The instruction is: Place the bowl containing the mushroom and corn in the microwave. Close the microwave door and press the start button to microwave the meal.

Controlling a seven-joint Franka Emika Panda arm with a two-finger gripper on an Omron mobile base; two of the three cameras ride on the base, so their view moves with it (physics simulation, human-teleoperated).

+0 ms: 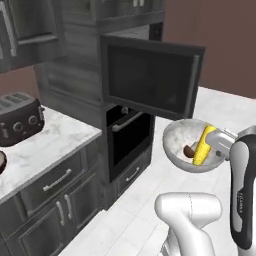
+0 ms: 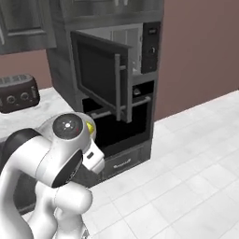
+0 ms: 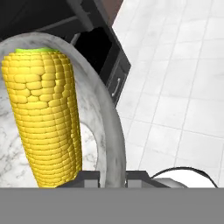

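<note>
Your bowl [image 1: 182, 145] hangs in the air over the white floor [image 1: 150, 200], below and to the right of the open door [image 1: 150, 80], with the corn [image 1: 204, 146] leaning against its near wall and the mushroom [image 1: 189, 151] just beside it. You have the gripper [image 3: 113, 176] pinched on the bowl's rim, one finger inside and one outside. The microwave [image 2: 128, 46] stands open above the oven [image 1: 130, 140], and a toaster [image 1: 19, 118] sits on the counter [image 1: 50, 145] to the left.

I can't read any text here; small lettering runs down the dark forearm band [image 1: 243, 200] at lower right, too blurred to make out.
</note>
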